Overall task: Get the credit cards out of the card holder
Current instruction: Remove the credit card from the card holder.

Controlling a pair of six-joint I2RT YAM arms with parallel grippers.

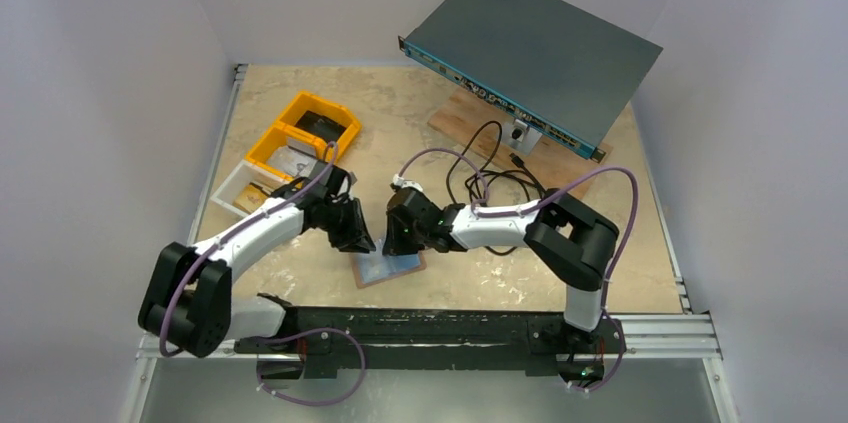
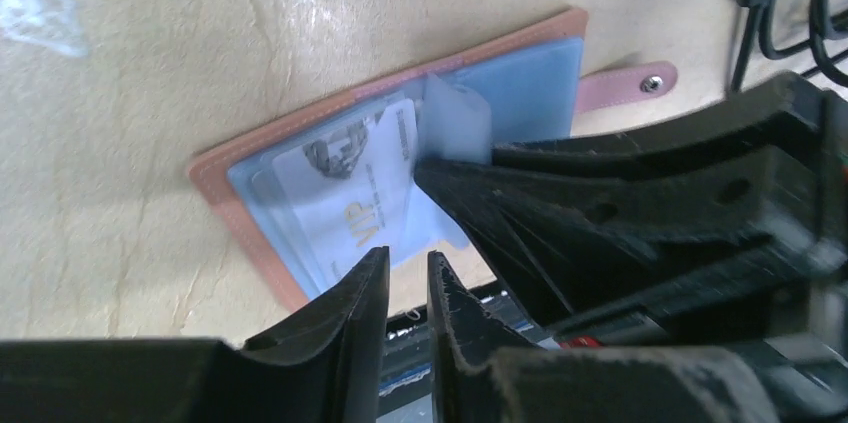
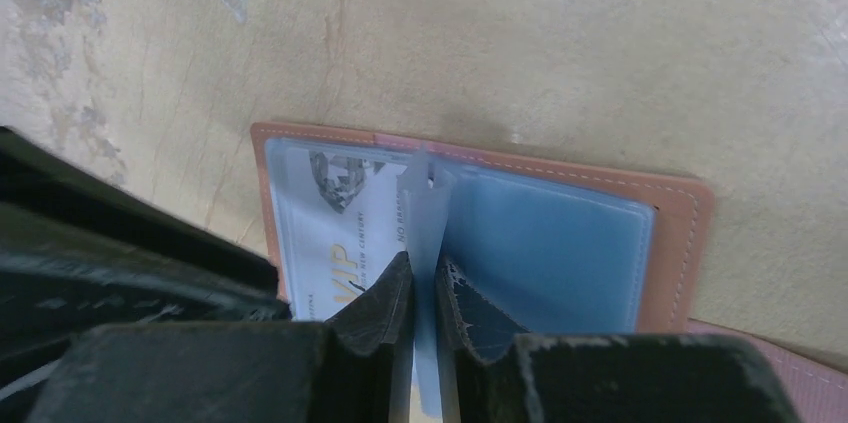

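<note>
The card holder [image 1: 388, 266] lies open and flat on the table, tan leather rim [image 2: 240, 205] around a pale blue-grey inside [image 3: 560, 243]. Its snap strap [image 2: 640, 83] sticks out at one side. A pale credit card [image 2: 350, 198] marked "VIP" shows in the left half [image 3: 330, 233] under clear plastic. My right gripper [image 3: 425, 278] is shut on a thin translucent blue sleeve page [image 3: 428, 208] that stands up from the spine. My left gripper [image 2: 408, 263] hovers at the holder's far edge, its fingers a narrow gap apart with nothing between them. Both grippers [image 1: 362, 241] [image 1: 400, 241] meet over the holder.
Two yellow bins [image 1: 318, 123] [image 1: 275, 151] and a white bin [image 1: 238, 193] sit at the far left. A grey rack unit [image 1: 530, 43] rests on a wooden board [image 1: 478, 121] at the back right, with black cables [image 1: 490, 171] trailing toward the right arm. A metal rail [image 1: 650, 328] runs along the near edge.
</note>
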